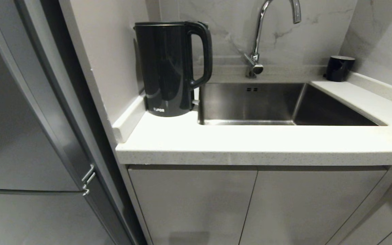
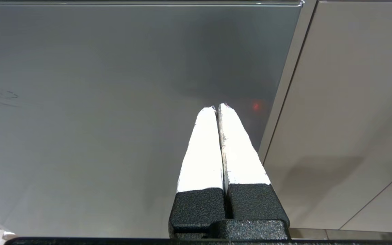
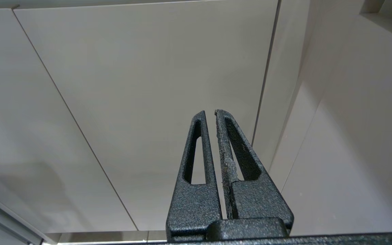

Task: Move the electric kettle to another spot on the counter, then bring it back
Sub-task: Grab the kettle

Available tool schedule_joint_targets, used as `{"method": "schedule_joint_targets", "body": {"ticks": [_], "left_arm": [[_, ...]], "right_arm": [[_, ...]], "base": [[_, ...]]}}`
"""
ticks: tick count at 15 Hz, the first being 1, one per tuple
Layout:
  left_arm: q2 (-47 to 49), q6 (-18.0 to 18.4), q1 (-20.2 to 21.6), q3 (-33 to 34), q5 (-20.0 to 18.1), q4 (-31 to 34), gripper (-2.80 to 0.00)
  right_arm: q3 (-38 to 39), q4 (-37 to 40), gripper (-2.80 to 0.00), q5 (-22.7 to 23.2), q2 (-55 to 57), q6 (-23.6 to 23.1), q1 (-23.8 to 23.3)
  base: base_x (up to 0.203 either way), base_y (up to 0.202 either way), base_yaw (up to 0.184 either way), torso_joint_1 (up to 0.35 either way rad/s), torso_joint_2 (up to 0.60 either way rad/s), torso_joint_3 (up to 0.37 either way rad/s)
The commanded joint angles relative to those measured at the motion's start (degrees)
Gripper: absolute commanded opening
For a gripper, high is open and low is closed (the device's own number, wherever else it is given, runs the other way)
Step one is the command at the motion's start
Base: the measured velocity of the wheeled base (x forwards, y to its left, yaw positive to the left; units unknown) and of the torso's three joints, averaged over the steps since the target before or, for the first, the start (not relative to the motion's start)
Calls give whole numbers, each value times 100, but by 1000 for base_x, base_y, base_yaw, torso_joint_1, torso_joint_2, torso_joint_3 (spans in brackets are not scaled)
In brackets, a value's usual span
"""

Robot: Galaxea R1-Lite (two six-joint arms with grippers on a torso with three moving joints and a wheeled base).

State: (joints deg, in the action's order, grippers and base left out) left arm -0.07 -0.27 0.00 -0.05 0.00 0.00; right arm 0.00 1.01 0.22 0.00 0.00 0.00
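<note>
Reading white "SUPOR" low on our electric kettle [image 1: 172, 68], parked at the counter's [image 1: 250, 143] left back corner beside the sink [image 1: 267, 102]; left tool [image 2: 217, 108] and right tool [image 3: 210, 112] both pinched closed, empty.

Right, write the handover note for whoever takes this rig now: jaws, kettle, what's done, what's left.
Left gripper: jaws shut, empty, parked low facing a grey appliance door.
Right gripper: jaws shut, empty, parked low facing the pale cabinet doors.
Electric kettle: upright in the counter's back left corner, beside the sink, handle towards the tap. Small black cup sits at the far right, behind the sink.
Done: nothing visible; neither arm is near the kettle.
Left: grasp the kettle, set it on another counter spot, then return it to that corner.
</note>
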Motion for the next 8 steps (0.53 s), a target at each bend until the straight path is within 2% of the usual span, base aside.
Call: {"method": "schedule_joint_targets", "body": {"ticks": [1, 8], "left_arm": [[7, 0, 0, -4, 0, 0, -280], [7, 0, -9, -4, 0, 0, -280]], "right_arm": [[0, -5, -280, 4, 0, 0, 0], [0, 4, -280, -4, 0, 0, 0]], "base": [[0, 0, 0, 0, 0, 0], [0, 0, 0, 0, 0, 0]]}}
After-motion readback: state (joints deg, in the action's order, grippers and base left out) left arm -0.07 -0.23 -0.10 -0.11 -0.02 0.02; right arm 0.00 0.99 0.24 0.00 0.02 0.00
